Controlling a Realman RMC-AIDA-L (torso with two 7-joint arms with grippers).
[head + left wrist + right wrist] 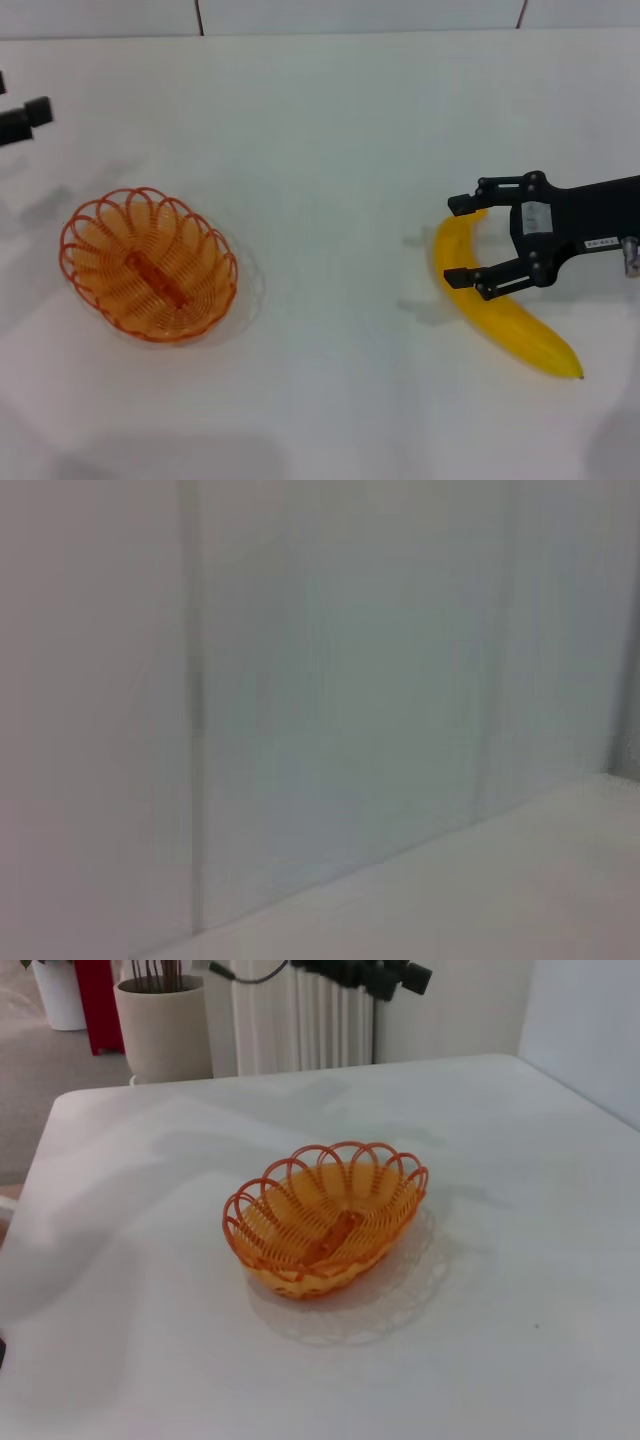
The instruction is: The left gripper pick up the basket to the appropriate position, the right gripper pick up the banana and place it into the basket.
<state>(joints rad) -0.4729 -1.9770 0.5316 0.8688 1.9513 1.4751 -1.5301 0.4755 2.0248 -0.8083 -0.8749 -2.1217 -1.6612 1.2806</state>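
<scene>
The orange wire basket (150, 265) stands empty on the white table at the left; it also shows in the right wrist view (325, 1220). The yellow banana (510, 325) lies on the table at the right. My right gripper (455, 242) is open, low over the banana's far end, with both fingers above it. My left gripper (25, 120) is at the far left edge, behind the basket and apart from it; it also shows at the top of the right wrist view (370, 972). The left wrist view shows only a wall and a strip of table.
The white table (330, 150) runs back to a tiled wall (350, 15). Beyond the table's left edge the right wrist view shows a white radiator (300, 1015) and a beige plant pot (165, 1025) on the floor.
</scene>
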